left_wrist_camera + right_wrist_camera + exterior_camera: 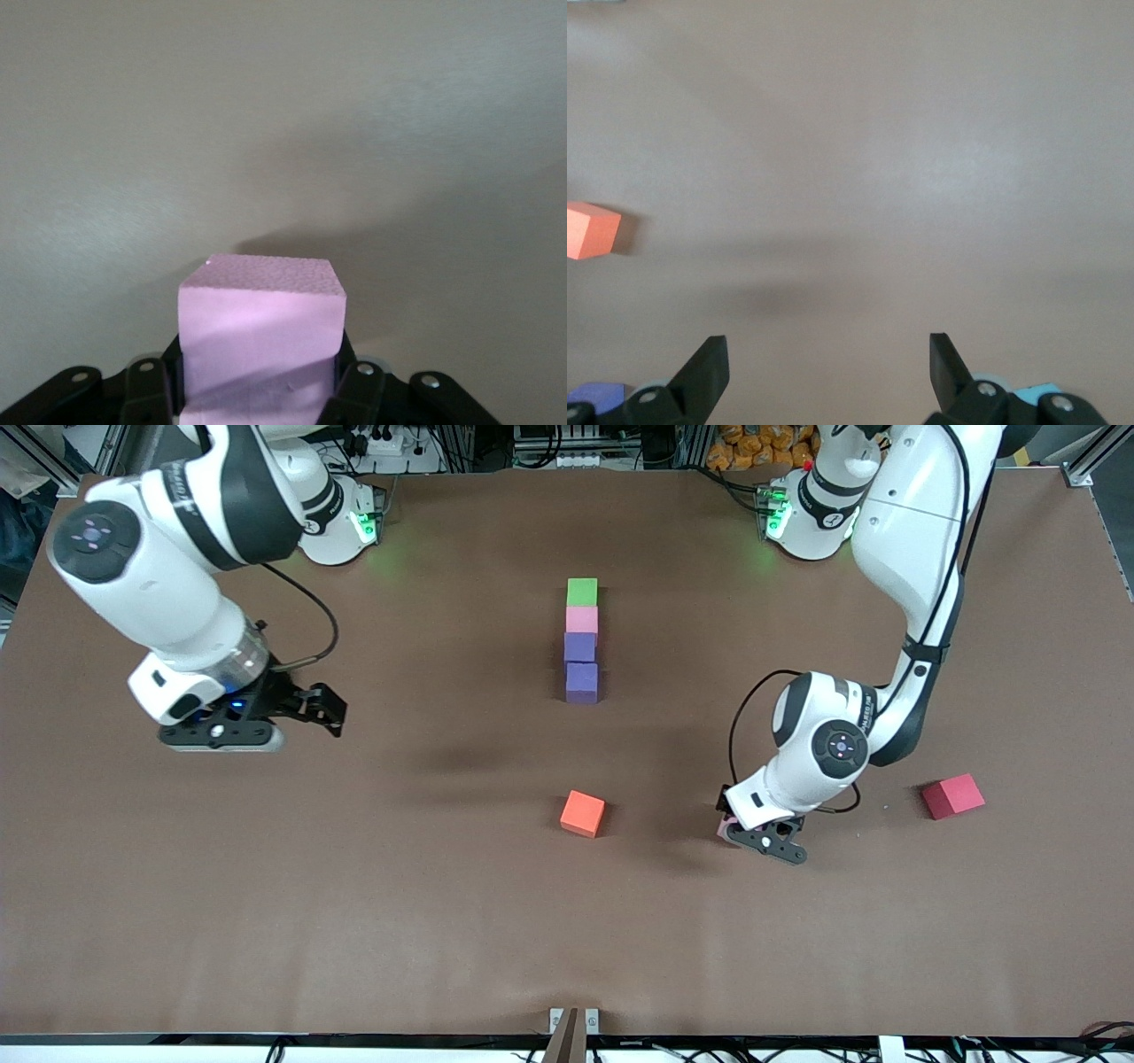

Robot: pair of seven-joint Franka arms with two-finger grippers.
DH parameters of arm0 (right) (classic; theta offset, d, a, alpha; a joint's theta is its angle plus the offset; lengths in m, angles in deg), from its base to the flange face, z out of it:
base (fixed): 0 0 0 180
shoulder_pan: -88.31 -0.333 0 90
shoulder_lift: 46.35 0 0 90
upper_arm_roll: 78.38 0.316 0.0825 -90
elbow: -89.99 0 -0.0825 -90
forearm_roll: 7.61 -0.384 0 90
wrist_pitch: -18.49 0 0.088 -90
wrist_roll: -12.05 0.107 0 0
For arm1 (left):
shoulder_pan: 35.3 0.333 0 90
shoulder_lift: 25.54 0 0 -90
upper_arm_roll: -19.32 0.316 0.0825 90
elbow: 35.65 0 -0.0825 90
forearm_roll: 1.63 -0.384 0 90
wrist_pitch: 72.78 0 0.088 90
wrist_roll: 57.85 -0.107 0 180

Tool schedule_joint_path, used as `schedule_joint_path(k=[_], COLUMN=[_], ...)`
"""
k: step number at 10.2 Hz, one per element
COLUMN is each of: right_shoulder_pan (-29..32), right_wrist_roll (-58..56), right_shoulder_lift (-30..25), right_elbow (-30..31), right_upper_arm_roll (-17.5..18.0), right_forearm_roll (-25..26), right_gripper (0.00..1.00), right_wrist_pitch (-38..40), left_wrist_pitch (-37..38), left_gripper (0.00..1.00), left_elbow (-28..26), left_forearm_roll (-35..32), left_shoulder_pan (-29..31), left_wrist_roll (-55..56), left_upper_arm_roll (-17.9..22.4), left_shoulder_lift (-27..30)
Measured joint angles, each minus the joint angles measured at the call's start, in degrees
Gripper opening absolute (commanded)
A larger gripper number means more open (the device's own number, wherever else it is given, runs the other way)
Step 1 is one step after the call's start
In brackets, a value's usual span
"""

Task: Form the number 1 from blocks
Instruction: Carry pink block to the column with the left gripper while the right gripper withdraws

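Between left gripper [257, 390] jaws, pink block [260, 341] (no legible writing anywhere)

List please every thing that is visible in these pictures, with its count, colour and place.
green block: one, green, end of the middle column farthest from the front camera.
pink block in column: one, pink, next after the green block.
purple blocks: two, purple, nearer end of the column.
held pink block: one, pink, in the left pincer.
orange cube: one, orange, nearer than the column.
red cube: one, red, toward the left arm's end.
table: one, brown.
left pincer: shut on the held pink block, low at the table.
right pincer: open, moving high over bare table.
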Motion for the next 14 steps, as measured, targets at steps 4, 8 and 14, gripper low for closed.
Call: schedule_joint_path(k=[4, 8, 14], right_shoulder_pan=[5.8, 10.9, 11.1], right_wrist_roll=[-2.4, -8.2, -8.6], right_shoulder_lift=[-0.4, -0.8, -0.4], right_elbow=[-5.9, -7.0, -6.9], right_upper_arm_roll=[0.0, 0.0, 0.2], right_forearm_roll=[0.1, 0.2, 0.2], right_gripper=[1.00, 1.00, 1.00], right_wrist_pitch=[8.6, 10.0, 9.6], left_wrist_pitch=[11.1, 11.1, 11.1], left_gripper=[0.00, 0.00, 0.00], left_elbow=[0.0, -0.3, -0.4], left_forearm_roll=[0.1, 0.1, 1.2], left_shoulder_pan=[-2.6, -6.0, -10.5], left_wrist_roll=[13.0, 28.2, 45.3], left_upper_arm_roll=[-4.3, -7.6, -10.0], left_shoulder_lift=[5.0, 5.0, 4.1])
